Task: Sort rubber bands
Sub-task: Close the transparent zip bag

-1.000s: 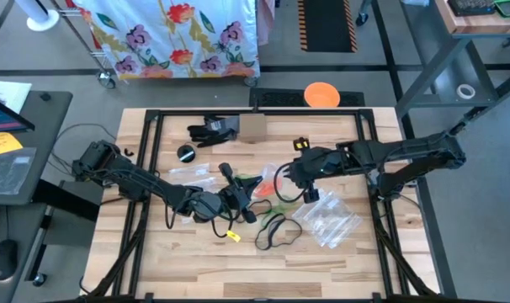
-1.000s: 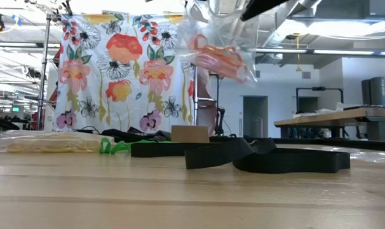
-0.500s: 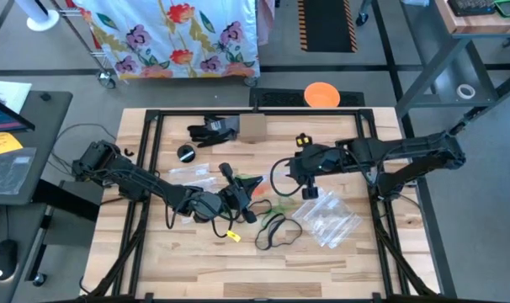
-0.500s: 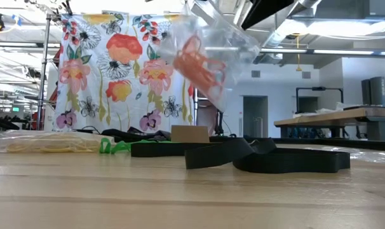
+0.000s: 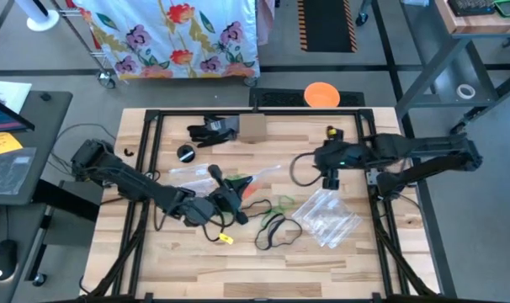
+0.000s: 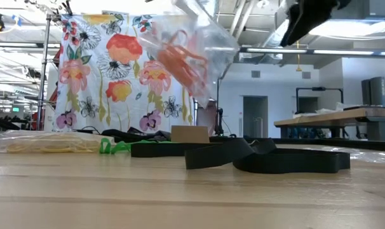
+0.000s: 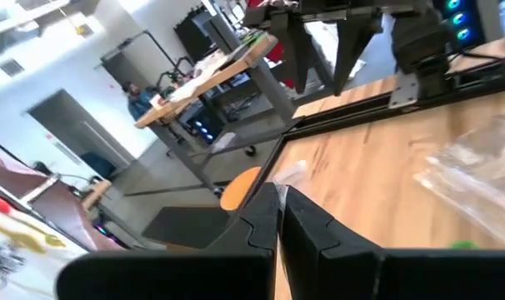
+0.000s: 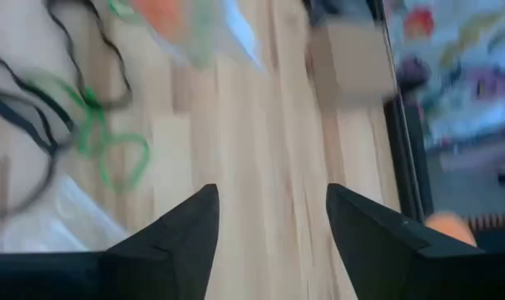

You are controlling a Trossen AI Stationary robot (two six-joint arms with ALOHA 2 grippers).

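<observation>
While the left gripper (image 5: 230, 202) pinches a clear bag (image 6: 186, 54) of orange rubber bands (image 6: 183, 57) aloft, the right gripper (image 5: 329, 178) hovers half open and empty. Loose green bands (image 5: 276, 204) lie on the table (image 5: 347, 252) between both grippers, probably slightly nearer the left.

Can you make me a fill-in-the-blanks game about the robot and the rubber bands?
1. The bag hanging above the table holds ____ rubber bands.
2. The right gripper has its fingers ____.
3. The left gripper is ____ on the bag's edge.
4. The loose loops lying beside the black rubber bands are ____.

Missing words: orange; open; shut; green
</observation>
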